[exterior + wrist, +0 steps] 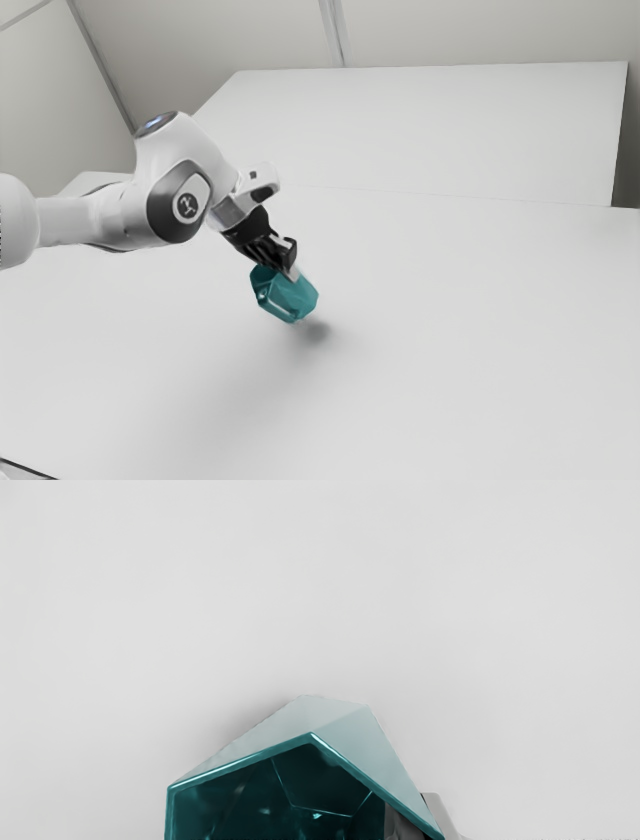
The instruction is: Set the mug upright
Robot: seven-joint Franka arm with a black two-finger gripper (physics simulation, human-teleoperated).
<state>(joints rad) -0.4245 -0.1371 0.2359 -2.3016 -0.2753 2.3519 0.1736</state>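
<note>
Exterior view has the claw (290, 272) pinching the mug (290, 295), with the mug just past its tips and up off the table (450, 330). A dark shadow (316, 330) is on the table below the mug, with a bit of bright table between them, so I think the mug is in the air. The mug leans over, and its open end tips back toward the claw. It is not set down yet, so the job looks part done. The next move is likely to turn the mug until its bottom is flat, then lower it gently. The claw has just one wall of the mug, so the mug could swing or slip if the arm (185, 205) turns too fast. If it goes down with this lean, one edge of the bottom would hit first, and the mug could twist in the claw or fall on its side. Letting go too high could make it drop and roll. The wrist view looks into the mug past its rim (240, 761) and tells more about the hold: one finger (442, 814) is outside the wall and the other is inside. From that view I can't tell how high the mug is. The exterior view helps there, as it gives the gap over the shadow and how much the mug leans.
</note>
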